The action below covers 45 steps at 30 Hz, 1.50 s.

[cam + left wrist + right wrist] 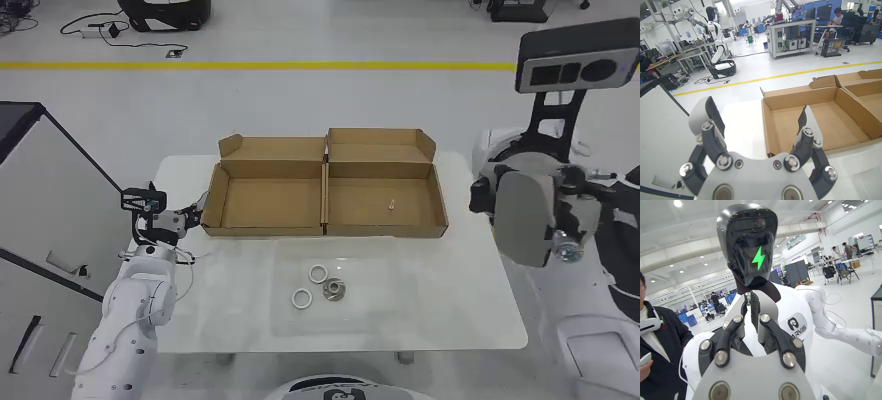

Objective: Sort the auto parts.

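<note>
Your left gripper looms closest in its wrist view, jaws spread wide on nothing. In the top view it is parked by the outer corner of the left box, at centre left.

On the table, that box is bare. The right box, at centre, holds one small screw. Below the boxes, at lower centre, a flanged metal part and two white rings lie close together.

Your right gripper is pinched onto a small threaded piece, with its arm raised beyond the table's right edge. You look to be mid-carry. Next, bring the piece in over the right box's side wall, clear that wall, then let go.

You have open room along the table's right side. Upright flaps line the boxes' far edge.
</note>
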Each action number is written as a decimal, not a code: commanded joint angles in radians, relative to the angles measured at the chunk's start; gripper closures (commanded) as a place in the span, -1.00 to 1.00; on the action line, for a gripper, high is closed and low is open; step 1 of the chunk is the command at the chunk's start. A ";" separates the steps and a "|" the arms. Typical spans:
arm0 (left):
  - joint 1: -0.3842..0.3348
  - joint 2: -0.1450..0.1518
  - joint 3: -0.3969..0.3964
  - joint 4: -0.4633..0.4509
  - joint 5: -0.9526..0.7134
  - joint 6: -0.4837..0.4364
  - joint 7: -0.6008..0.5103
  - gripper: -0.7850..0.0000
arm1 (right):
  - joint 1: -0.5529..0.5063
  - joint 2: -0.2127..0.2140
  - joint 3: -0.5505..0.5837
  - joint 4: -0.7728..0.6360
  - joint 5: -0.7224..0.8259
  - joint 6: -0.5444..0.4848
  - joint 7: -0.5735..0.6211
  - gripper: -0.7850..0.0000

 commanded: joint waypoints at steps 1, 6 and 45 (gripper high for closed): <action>0.000 0.000 0.000 0.000 0.000 0.000 0.000 -1.00 | -0.005 -0.005 0.001 -0.002 0.024 -0.005 0.005 1.00; 0.000 0.000 0.000 0.000 0.000 0.000 0.000 -1.00 | 0.001 -0.008 0.017 0.016 -0.053 0.023 0.014 1.00; 0.000 0.000 0.000 0.000 0.000 0.000 0.000 -1.00 | -0.009 -0.031 0.045 0.025 -0.307 0.125 -0.044 1.00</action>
